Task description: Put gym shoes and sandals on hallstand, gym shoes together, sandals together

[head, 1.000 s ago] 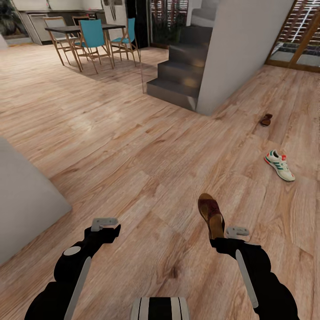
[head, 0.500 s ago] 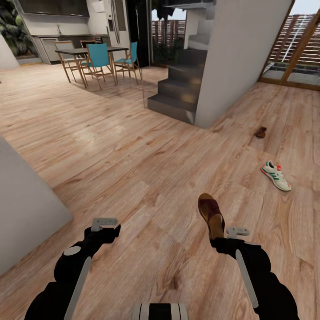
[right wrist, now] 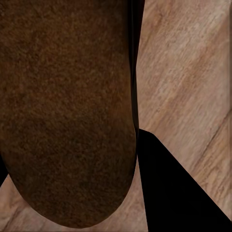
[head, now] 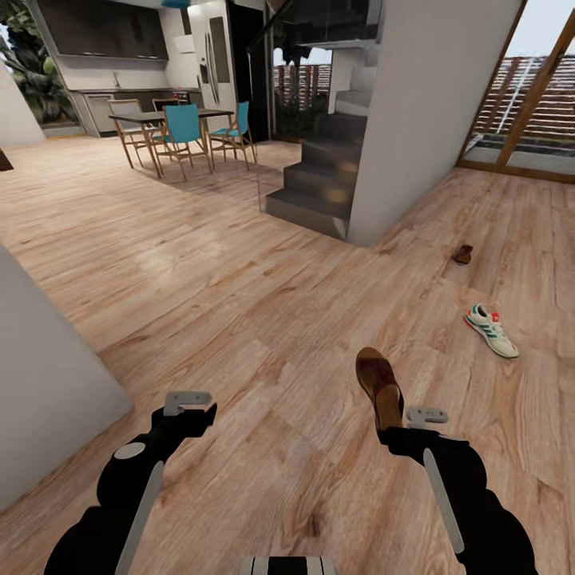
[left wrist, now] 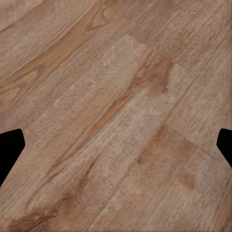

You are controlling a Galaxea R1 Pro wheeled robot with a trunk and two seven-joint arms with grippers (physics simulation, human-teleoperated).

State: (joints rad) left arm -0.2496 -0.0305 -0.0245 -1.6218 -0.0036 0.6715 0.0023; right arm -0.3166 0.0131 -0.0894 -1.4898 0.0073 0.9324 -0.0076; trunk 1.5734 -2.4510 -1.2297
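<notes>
My right gripper (head: 393, 427) is shut on a brown sandal (head: 380, 385), which sticks forward from it above the corridor floor (head: 239, 319). Its dark sole (right wrist: 67, 111) looms close in the right wrist view, with a black finger (right wrist: 169, 188) beside it. A second sandal (head: 462, 254) lies far off on the floor near the white wall. One white gym shoe (head: 490, 330) with green stripes lies to the right, on the planks. My left gripper (head: 192, 407) hangs open over bare wood, and its two dark fingertips (left wrist: 9, 150) stand wide apart.
A grey staircase (head: 319, 188) and a white wall (head: 415, 112) rise ahead. A dining table with blue chairs (head: 180, 128) stands far left. A pale grey block (head: 48, 383) sits close on my left. Glass doors (head: 527, 112) are at the right.
The head view has tilted up, so the floor, shoe and far sandal sit lower in the picture. Both arms and the held sandal keep their places.
</notes>
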